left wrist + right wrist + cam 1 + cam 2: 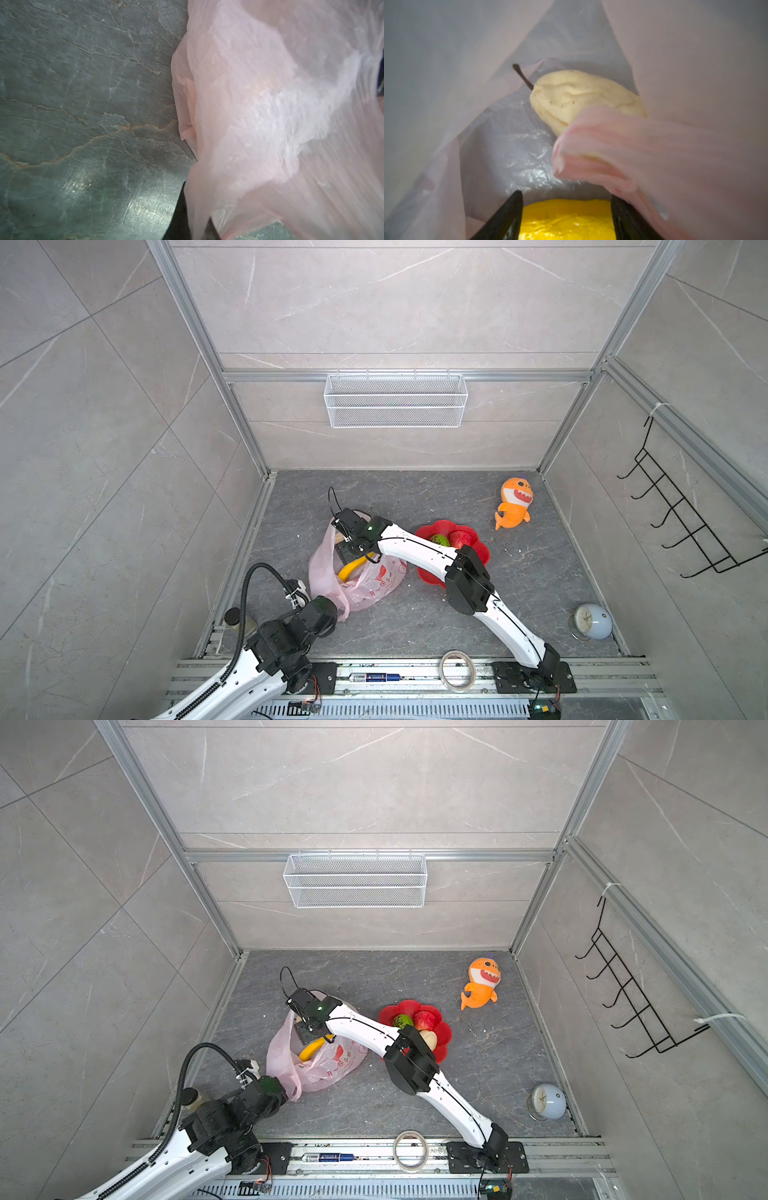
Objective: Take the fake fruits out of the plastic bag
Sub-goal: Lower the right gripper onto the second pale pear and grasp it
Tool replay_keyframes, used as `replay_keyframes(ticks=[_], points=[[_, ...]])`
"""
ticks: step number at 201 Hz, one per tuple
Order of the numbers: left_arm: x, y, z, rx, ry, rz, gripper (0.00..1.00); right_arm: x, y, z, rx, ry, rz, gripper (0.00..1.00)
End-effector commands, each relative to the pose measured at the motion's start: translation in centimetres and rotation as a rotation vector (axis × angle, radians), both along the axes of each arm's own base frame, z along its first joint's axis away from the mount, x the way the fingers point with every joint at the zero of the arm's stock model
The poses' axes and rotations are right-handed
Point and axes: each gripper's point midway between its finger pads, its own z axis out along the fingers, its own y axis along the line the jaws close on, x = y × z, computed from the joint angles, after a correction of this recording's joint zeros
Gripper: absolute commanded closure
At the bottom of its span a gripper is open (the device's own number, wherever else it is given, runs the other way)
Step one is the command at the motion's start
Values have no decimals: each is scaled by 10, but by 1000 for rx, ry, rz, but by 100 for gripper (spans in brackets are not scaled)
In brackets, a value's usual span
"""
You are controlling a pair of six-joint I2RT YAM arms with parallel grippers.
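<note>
Plastic bag (376, 580) lies left of worktop centre. Left claw (196, 207) clenched on its pink film. Right claw (565, 195) inside bag, fingers spread astride banana (352, 567); grip unclear. Pear (581, 99) in bag too. Green fruit (439, 539) sits in red dish (482, 549).

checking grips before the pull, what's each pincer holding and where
Left pincer pinches the plastic bag by its bunched near end. Right pincer straddles the banana inside; grip cannot be told.
</note>
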Motion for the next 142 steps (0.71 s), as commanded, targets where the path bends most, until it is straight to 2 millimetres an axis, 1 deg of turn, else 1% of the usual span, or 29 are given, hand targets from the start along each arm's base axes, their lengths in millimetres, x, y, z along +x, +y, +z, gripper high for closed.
replay_keyframes(ticks=[1, 46, 63, 65, 66, 68, 71, 85, 112, 126, 142], points=[[3, 2, 11, -1, -21, 18, 100, 19, 1, 7, -5, -71, 8, 26], [3, 1, 13, -1, -25, 12, 100, 31, -4, 9, 6, -80, 24, 19], [3, 1, 13, -1, -26, 10, 100, 35, -2, 10, 21, -89, 42, 17], [4, 1, 14, -1, -26, 10, 100, 35, -2, 9, 20, -88, 44, 17], [3, 1, 14, -1, -26, 10, 100, 35, -2, 1, 11, -80, 47, 17], [4, 0, 14, -2, -27, 9, 100, 35, -3, -5, 6, -74, 48, 17], [4, 0, 13, -1, -27, 8, 100, 35, -2, -7, 7, -71, 57, 17], [4, 0, 14, 2, -28, 1, 100, 35, 3, -8, 23, -68, 90, 16], [4, -1, 14, 2, -25, -1, 100, 37, 6, -10, 37, -71, 136, 15], [4, 0, 14, 3, -26, -1, 100, 40, 6, -7, 42, -83, 150, 14], [4, 0, 15, -1, -30, -1, 100, 42, 4, -10, 33, -89, 155, 14]])
